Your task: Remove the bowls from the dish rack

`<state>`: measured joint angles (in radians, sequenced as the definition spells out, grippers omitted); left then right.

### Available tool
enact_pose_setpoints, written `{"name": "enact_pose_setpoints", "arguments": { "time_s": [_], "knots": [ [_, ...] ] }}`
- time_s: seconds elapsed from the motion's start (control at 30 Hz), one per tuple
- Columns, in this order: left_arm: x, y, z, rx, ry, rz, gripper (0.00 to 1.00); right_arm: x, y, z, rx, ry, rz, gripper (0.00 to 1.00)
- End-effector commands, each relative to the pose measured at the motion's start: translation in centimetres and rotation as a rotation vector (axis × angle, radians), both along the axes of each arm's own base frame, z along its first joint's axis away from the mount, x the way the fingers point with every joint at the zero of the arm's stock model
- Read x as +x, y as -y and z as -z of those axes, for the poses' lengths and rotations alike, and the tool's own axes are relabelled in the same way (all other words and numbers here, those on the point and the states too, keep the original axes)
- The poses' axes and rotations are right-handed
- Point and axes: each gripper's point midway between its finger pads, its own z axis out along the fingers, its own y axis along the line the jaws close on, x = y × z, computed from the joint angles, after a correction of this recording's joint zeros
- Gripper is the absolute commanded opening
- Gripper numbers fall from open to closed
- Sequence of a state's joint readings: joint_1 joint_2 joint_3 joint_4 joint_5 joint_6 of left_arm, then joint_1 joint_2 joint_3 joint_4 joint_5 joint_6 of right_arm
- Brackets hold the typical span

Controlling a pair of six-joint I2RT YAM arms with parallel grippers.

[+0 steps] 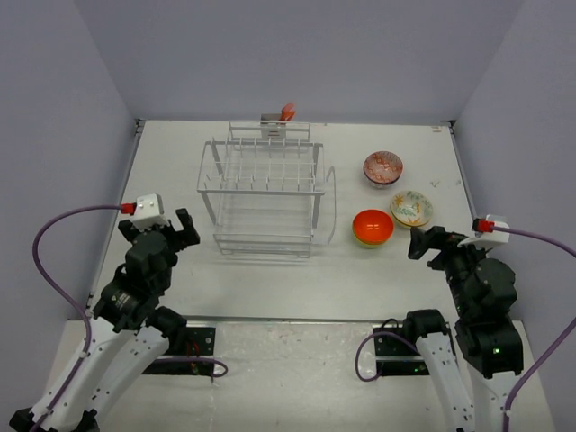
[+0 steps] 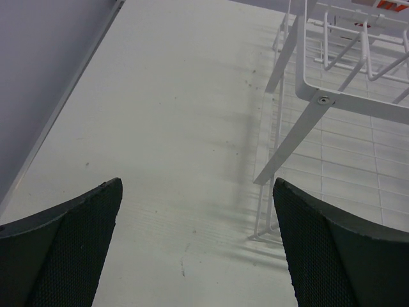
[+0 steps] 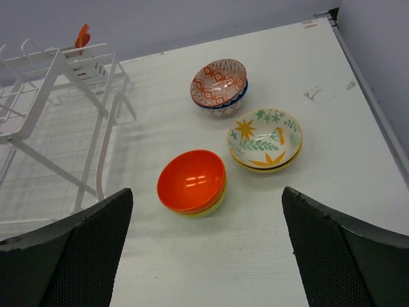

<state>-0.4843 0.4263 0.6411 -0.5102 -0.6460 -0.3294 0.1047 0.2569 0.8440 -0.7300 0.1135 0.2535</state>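
The white wire dish rack (image 1: 265, 193) stands mid-table with no bowl in its slots; it also shows in the left wrist view (image 2: 332, 102) and the right wrist view (image 3: 51, 83). To its right sit three stacks: the orange bowl (image 1: 372, 227) (image 3: 190, 180) nested in the lime green bowl (image 3: 214, 206), the pale floral bowl (image 1: 411, 208) (image 3: 264, 137) on a yellowish bowl (image 3: 268, 167), and the red-zigzag bowl (image 1: 382, 167) (image 3: 218, 82) on the blue-patterned bowl (image 3: 233, 102). My left gripper (image 1: 183, 229) (image 2: 198, 246) is open and empty beside the rack's left leg. My right gripper (image 1: 421, 243) (image 3: 208, 256) is open and empty, near the orange bowl.
An orange-tipped object (image 1: 286, 112) sits behind the rack at the table's far edge. Grey walls enclose the table on the left, back and right. The table's white surface (image 1: 270, 283) lies between the rack and the arm bases.
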Motion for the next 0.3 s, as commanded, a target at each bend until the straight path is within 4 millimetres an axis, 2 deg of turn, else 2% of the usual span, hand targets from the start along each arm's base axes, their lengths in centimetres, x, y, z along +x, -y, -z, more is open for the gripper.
{"name": "enact_pose_setpoints", "arguments": {
  "time_s": [0.0, 0.27],
  "knots": [
    [0.8, 0.36, -0.82, -0.018, 0.035, 0.006, 1.0, 0.66, 0.11, -1.12, 0.014, 0.04, 0.014, 0.99],
    [0.8, 0.45, -0.66, -0.033, 0.039, 0.016, 1.0, 1.02, -0.21, -1.06, 0.068, 0.032, 0.019, 0.99]
  ]
}}
